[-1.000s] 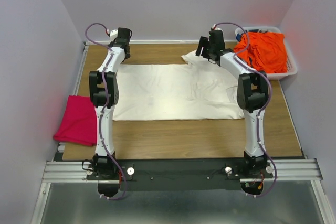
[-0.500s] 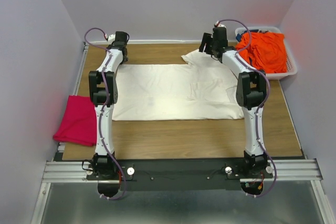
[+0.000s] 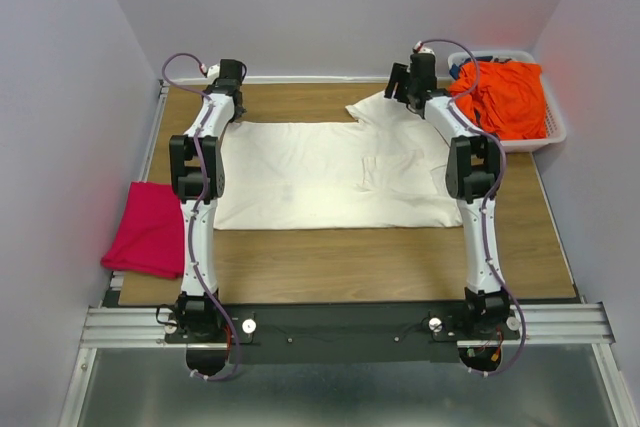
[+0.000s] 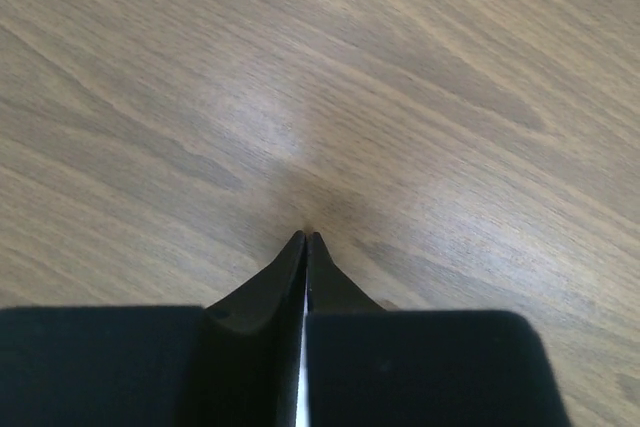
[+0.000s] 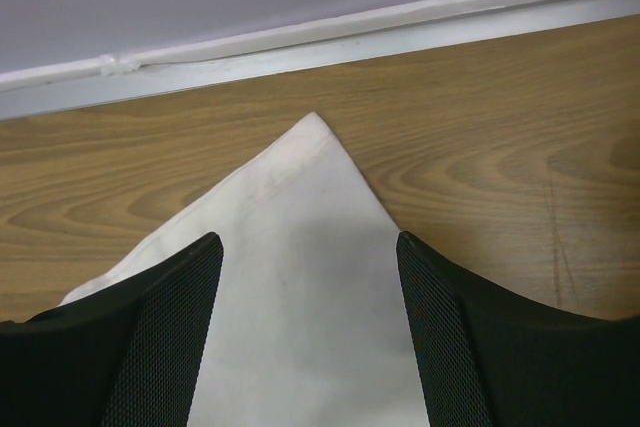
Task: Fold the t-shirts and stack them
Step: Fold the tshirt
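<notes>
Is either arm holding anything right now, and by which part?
The right fingers stand open astride the sleeve tip of the cream t-shirt, holding nothing. The left fingers are shut at its far left corner; whether they pinch cloth cannot be told.

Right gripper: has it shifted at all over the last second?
Yes. The right gripper has moved toward the white basket and the back wall, now above a sleeve of the cream t-shirt.
</notes>
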### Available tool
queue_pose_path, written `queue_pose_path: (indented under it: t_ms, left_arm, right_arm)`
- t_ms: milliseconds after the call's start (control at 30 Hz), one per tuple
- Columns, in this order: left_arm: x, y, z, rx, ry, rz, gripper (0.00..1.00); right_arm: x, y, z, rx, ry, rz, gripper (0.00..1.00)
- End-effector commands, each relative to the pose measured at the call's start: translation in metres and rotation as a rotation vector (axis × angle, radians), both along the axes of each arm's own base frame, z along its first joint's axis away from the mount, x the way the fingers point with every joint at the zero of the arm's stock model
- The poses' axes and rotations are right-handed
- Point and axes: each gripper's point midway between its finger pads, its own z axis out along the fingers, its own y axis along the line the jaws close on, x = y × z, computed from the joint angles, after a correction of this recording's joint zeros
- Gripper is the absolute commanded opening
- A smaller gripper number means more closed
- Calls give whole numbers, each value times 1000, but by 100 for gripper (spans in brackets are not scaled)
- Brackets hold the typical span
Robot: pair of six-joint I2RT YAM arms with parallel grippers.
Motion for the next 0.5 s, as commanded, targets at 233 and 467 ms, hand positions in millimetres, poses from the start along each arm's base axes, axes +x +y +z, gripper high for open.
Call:
queue_pose_path:
  t_ms: [233,467]
  left_arm:
    - [0,0,-3,-28,-10,-34,0]
    - [1,-1,0,-37,-21,-42,0]
  right_arm:
    - [24,-20,-35,-9,2,-14,79]
    - [14,-10,-56,50,57,-1,73]
